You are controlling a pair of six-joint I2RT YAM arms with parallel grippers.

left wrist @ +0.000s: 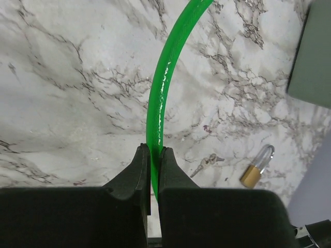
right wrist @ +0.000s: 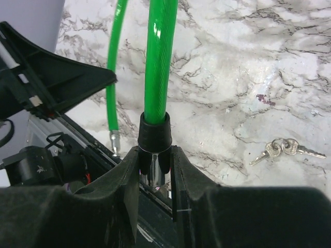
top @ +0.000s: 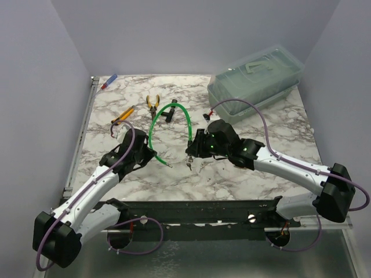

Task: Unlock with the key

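The left pincer (left wrist: 153, 153) was shut tight on the green cord (left wrist: 158, 103), and the right pincer (right wrist: 155, 155) was clamped on the cord's black end cap (right wrist: 155, 133). The 2 keys (right wrist: 287, 149) lay loose on the bench (right wrist: 248, 62), just past them, near the brass padlock (left wrist: 257, 169). No key was held, but the cord's two ends were apart, so the unlocking looked done. Far back, the clear box (top: 255, 81) had its lid (top: 264, 65) on; what was inside could not be told.

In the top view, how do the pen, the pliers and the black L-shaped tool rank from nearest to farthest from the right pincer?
From the right pincer:
1. black L-shaped tool, beyond it, slightly left.
2. pliers, farther back and left.
3. pen, at the far left corner.
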